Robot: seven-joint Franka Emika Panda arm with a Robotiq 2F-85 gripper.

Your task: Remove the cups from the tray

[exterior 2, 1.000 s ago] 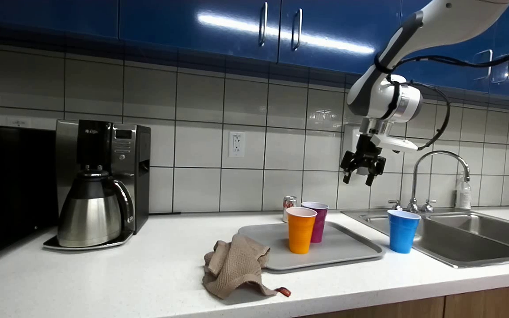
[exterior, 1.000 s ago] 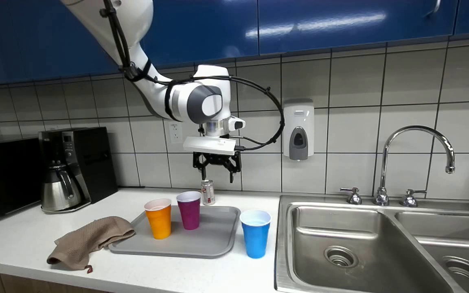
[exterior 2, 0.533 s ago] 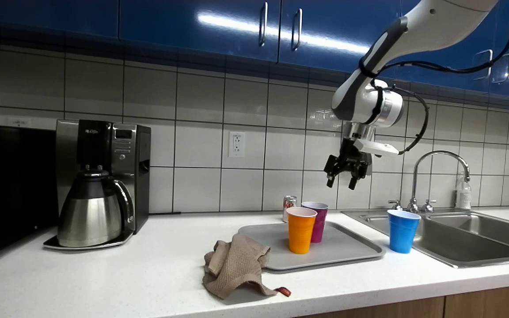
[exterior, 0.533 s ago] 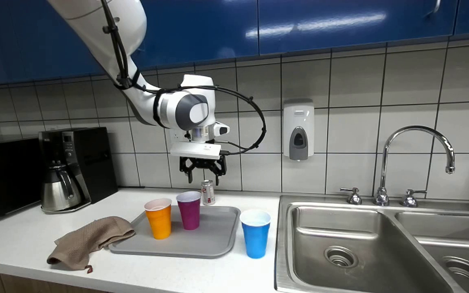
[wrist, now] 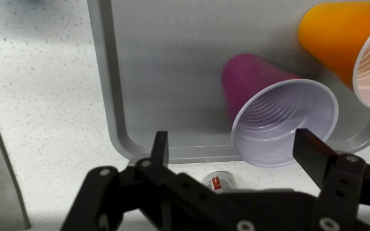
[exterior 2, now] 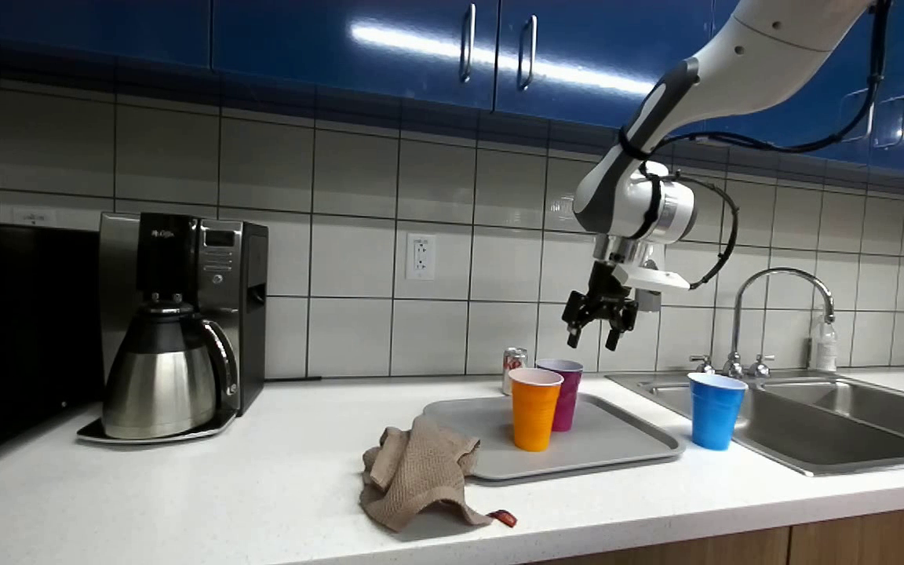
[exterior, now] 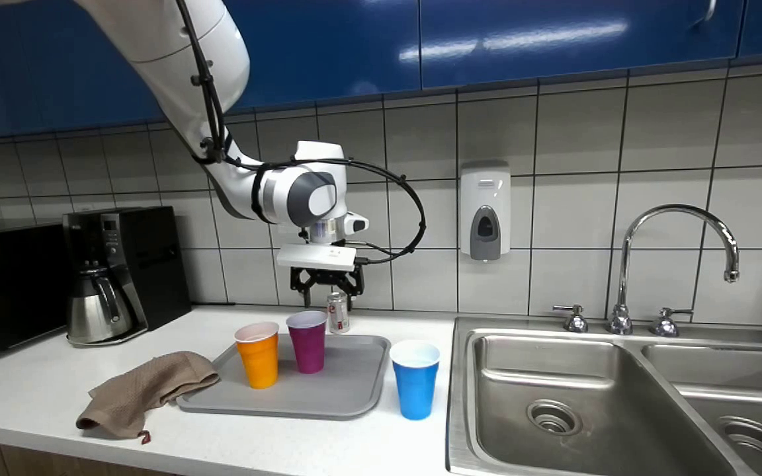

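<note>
Purple plastic cup and orange plastic cup stand on a gray tray in both exterior views; gripper hangs higher. Wrist view: jaws spread, off-centre; best aligned over the purple one before lowering.

Three cups — one tray, one can, one towel — two sink basins.
</note>
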